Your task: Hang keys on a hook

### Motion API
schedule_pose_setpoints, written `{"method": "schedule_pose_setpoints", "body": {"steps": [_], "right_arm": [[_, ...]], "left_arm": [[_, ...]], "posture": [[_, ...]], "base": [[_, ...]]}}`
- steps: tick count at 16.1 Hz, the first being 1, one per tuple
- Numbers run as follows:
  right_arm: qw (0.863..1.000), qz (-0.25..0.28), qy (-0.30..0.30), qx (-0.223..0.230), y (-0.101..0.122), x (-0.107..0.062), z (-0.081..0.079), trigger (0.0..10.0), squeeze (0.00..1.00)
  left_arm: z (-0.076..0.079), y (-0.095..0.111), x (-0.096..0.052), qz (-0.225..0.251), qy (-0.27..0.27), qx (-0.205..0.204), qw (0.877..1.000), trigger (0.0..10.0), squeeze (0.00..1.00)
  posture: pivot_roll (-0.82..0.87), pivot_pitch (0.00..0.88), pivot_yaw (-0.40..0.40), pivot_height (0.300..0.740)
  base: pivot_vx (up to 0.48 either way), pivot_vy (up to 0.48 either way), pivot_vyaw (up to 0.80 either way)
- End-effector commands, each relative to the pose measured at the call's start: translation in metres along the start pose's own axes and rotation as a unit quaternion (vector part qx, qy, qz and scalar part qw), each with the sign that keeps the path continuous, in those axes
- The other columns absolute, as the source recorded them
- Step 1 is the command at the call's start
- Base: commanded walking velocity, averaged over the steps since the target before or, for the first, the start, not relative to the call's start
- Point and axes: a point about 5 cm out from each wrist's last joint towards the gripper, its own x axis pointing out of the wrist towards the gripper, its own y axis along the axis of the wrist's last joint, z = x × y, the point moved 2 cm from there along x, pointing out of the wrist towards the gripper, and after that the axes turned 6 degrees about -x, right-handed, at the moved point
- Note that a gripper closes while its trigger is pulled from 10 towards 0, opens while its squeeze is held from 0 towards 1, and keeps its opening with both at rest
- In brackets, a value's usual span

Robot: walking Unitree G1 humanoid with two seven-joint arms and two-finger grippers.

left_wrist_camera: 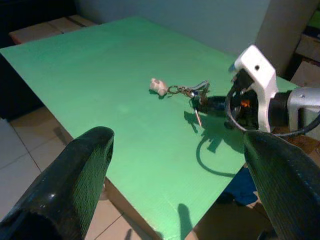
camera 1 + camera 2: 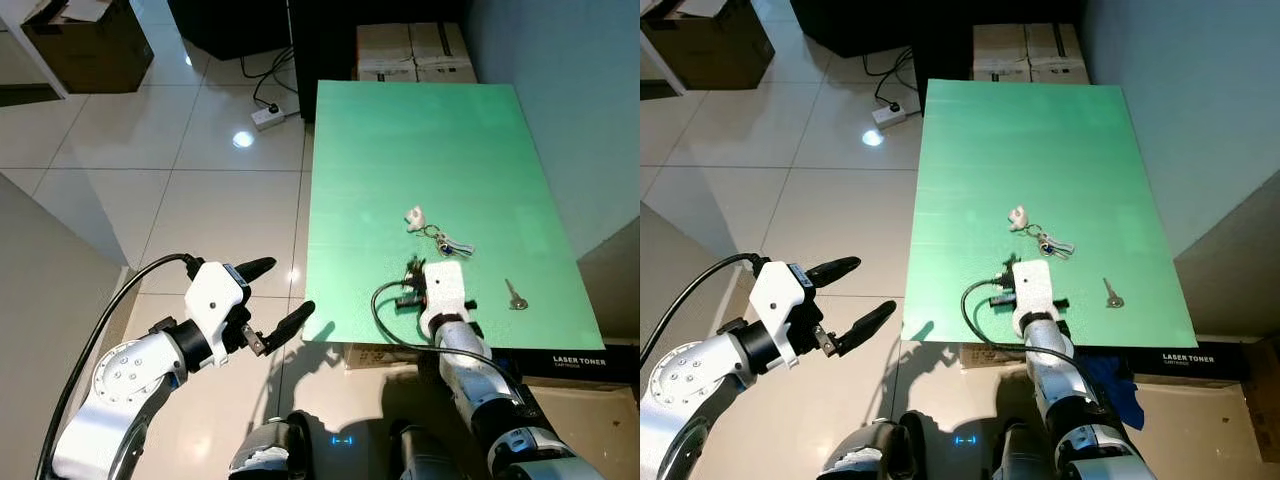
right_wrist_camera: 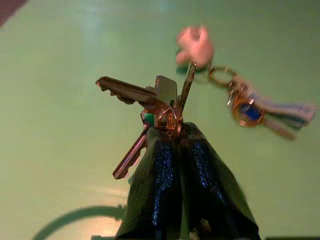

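Brass keys on a ring (image 3: 159, 109) pinched in closed right tool (image 3: 176, 131) above green tabletop (image 2: 400, 150); left tool (image 2: 280, 300) spread wide over floor

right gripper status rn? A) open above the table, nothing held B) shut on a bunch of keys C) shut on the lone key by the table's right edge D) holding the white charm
B: in the right wrist view the right gripper's two black fingers are pressed together on a bunch of keys, while the lone key and the keyring with the white charm lie loose on the green table.
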Motion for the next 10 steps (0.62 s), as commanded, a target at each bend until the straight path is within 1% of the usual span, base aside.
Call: {"method": "schedule_pose_setpoints", "body": {"steps": [1,2,4,5,6,7,8,10], "right_arm": [[1.000,0.003,-0.007,0.005,-0.003,-0.003,-0.001,0.0,0.00],[1.000,0.014,-0.012,-0.001,0.000,-0.003,0.001,0.0,0.00],[0.998,0.045,-0.027,-0.030,0.011,-0.003,0.004,0.0,0.00],[0.995,0.064,-0.043,-0.064,0.017,-0.003,0.008,0.0,0.00],[0.987,0.081,-0.061,-0.120,0.023,-0.003,0.012,0.0,0.00],[0.973,0.097,-0.078,-0.192,0.030,-0.003,0.016,0.0,0.00],[0.955,0.100,-0.094,-0.261,0.033,-0.002,0.019,0.0,0.00],[0.950,0.103,-0.106,-0.276,0.036,-0.002,0.021,0.0,0.00]], "left_arm": [[0.000,-0.002,0.001,-0.003,0.000,0.003,1.000,10.0,0.00],[-0.001,-0.001,0.001,-0.001,0.001,0.004,1.000,10.0,0.00],[-0.001,-0.001,0.001,0.002,0.004,0.006,1.000,10.0,0.00],[-0.002,-0.001,0.001,0.003,0.004,0.006,1.000,10.0,0.00],[-0.002,-0.001,0.000,0.003,0.005,0.006,1.000,10.0,0.00],[-0.002,-0.001,0.000,0.004,0.005,0.006,1.000,10.0,0.00],[-0.002,-0.001,-0.001,0.005,0.005,0.006,1.000,10.0,0.00],[-0.002,-0.002,-0.001,0.005,0.003,0.006,1.000,10.0,0.00]], "posture": [[0.02,0.208,0.107,0.740],[0.02,0.206,0.107,0.740],[0.02,0.200,0.108,0.740],[0.02,0.197,0.108,0.740],[0.02,0.195,0.109,0.740],[0.02,0.193,0.110,0.740],[0.03,0.190,0.112,0.740],[0.02,0.188,0.116,0.740]], "base": [[0.000,0.000,0.00],[0.000,0.000,0.00],[0.000,0.000,0.00],[0.000,0.000,0.00],[0.000,0.000,0.00],[0.000,0.000,0.00],[0.000,0.000,0.00],[0.000,0.000,0.00]]}}
